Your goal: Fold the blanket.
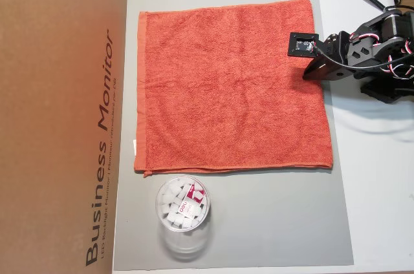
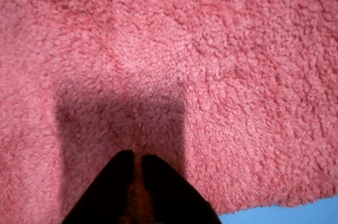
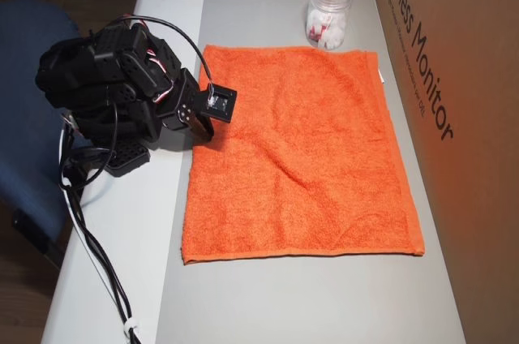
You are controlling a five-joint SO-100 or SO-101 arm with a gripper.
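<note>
Blanket (image 1: 233,86) lies flat and unfolded on the grey mat (image 1: 272,216), beside the cardboard box (image 1: 58,119). My end effector (image 2: 136,155), fingers nearly together and empty, hovers over its near edge; the cloth spreads away toward the box.

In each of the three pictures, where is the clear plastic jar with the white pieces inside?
An overhead view: the jar stands at bottom centre, just below the blanket's lower edge.
Wrist view: the jar is not in it; only blanket and the hand's dark tips show.
Another overhead view: the jar stands at the top, right of centre, above the blanket.
Shared landmark: the cardboard box printed "Business Monitor" stands near the jar.
</note>
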